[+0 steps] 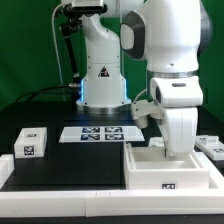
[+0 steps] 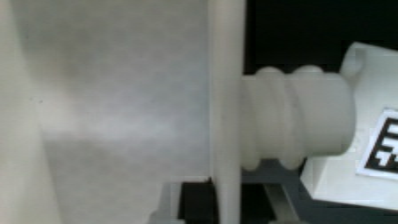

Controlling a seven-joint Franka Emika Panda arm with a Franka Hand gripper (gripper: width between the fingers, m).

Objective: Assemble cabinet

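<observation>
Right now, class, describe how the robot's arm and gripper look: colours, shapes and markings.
The arm is glossy white, built of rounded, bulbous segments with dark grey bands at the joints. Its base bears a triangular warning sticker and glows blue at the foot. The gripper has a white, boxy body; its fingertips are hidden.

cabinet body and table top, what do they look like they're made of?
The cabinet body looks like white moulded or printed plastic with a matte finish: flat faces, crisp edges, soft even shading. The table top is black and matte with no glare, possibly cloth or a mat; the frames leave it open.
</observation>
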